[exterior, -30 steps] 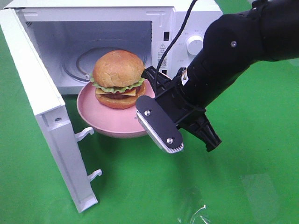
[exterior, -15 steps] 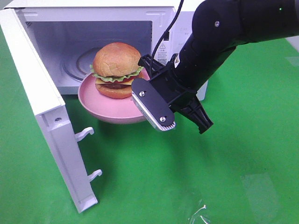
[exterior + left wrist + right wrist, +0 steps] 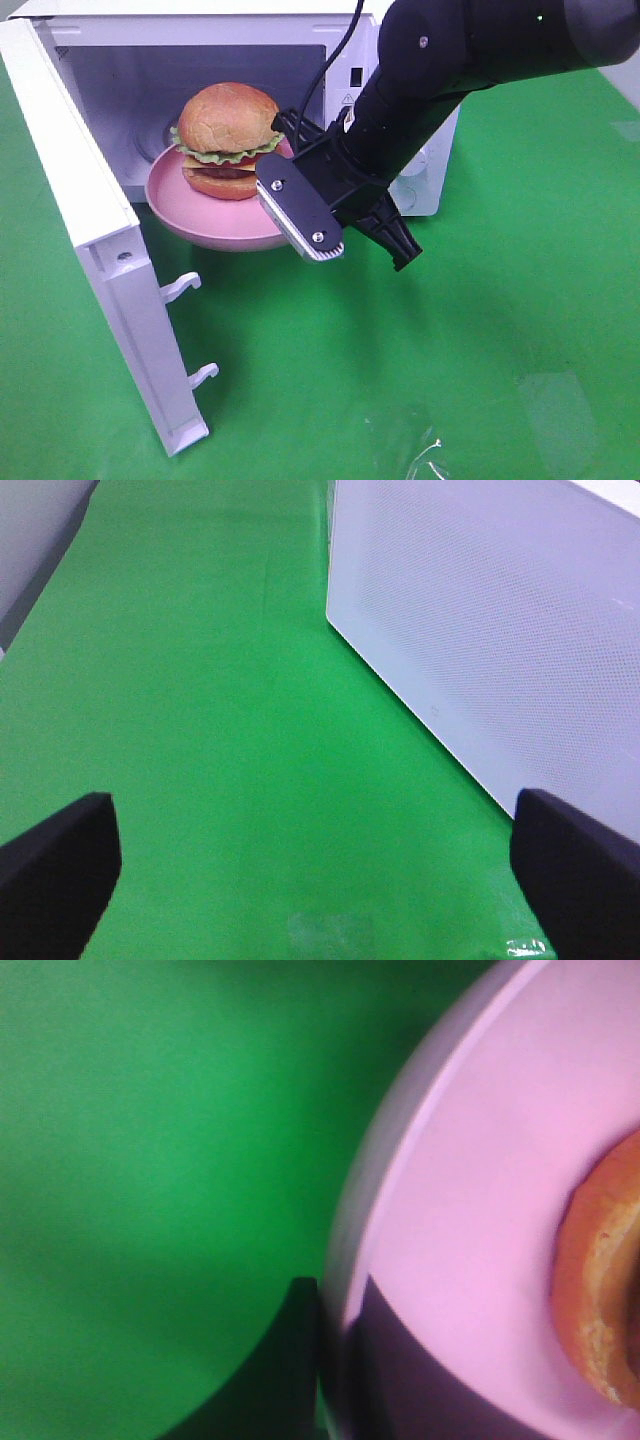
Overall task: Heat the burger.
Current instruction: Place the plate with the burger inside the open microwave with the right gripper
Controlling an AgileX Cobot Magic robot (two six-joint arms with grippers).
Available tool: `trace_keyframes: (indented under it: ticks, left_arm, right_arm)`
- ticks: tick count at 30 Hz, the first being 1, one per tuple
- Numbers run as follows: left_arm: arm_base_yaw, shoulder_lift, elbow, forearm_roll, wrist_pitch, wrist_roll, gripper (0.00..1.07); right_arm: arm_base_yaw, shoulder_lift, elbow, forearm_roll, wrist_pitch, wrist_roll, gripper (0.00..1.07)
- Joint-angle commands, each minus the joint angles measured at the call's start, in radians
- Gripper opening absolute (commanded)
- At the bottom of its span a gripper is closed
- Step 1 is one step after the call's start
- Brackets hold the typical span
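The burger [image 3: 228, 135] with its golden bun, lettuce frill and cheese sits on a pink plate [image 3: 175, 205]. My right gripper [image 3: 290, 160] is shut on the plate's right rim and holds it in the air at the mouth of the open microwave [image 3: 400, 60]. The plate's far part is over the threshold. The right wrist view shows the plate [image 3: 480, 1210], the burger's edge [image 3: 605, 1280] and my gripper [image 3: 335, 1360] pinching the rim. My left gripper [image 3: 315, 880] is open and empty over green cloth, out of the exterior view.
The microwave door [image 3: 90, 230] is swung wide open to the left, with latch hooks at its lower edge. The glass turntable [image 3: 155, 140] shows inside. The microwave's perforated side [image 3: 500, 630] is near my left gripper. A clear plastic scrap [image 3: 430, 455] lies on the green cloth in front.
My right arm has carried the plate and burger to the left and back, from in front of the microwave into its opening. The door has not moved.
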Motion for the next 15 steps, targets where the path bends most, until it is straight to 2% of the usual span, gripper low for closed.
trace_keyframes:
  ticks: [1,15]
  left_arm:
    - [-0.001,-0.004,0.0,0.002,-0.012,-0.004,0.98]
    - [-0.001,-0.004,0.0,0.002,-0.012,-0.002,0.98]
  right_arm:
    - [0.009,0.017,-0.06,-0.002,-0.044,0.005,0.0]
    - [0.02,0.106,-0.181,-0.019,-0.018,0.064,0.0]
